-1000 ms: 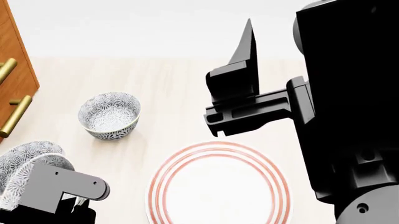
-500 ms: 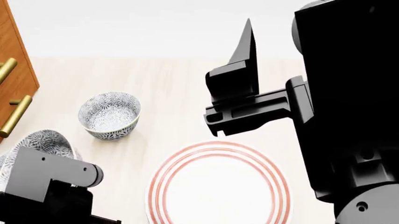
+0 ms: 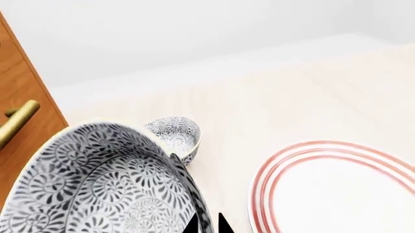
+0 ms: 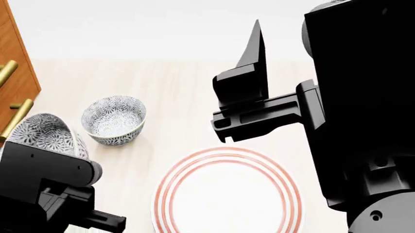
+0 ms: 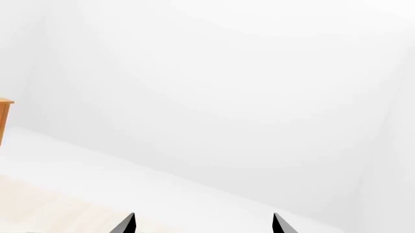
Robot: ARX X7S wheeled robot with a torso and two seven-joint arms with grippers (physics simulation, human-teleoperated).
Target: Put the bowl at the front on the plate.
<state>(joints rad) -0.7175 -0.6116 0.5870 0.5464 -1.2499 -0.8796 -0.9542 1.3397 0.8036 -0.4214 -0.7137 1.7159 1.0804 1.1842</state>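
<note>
The front bowl (image 3: 97,179), white with a grey-blue flower pattern, hangs tilted in my left gripper (image 3: 207,226), which is shut on its rim, one fingertip inside and one outside. In the head view this bowl (image 4: 44,133) is raised above the table at the left, over my left arm (image 4: 48,182). The plate (image 4: 227,191), white with thin red rings, lies flat on the table to its right and is also in the left wrist view (image 3: 337,189). My right gripper (image 5: 202,225) is open and empty, held high beyond the plate (image 4: 254,53).
A second flowered bowl (image 4: 114,119) stands on the pale wooden table (image 4: 175,97) behind the held one, also seen from the left wrist (image 3: 175,136). A wooden cabinet (image 4: 11,73) with brass handles (image 4: 15,120) borders the left side. A white wall closes the back.
My left gripper has lifted the bowl: it has risen from the bottom left corner of the head view and tilted. The right arm, the plate and the second bowl have stayed put.
</note>
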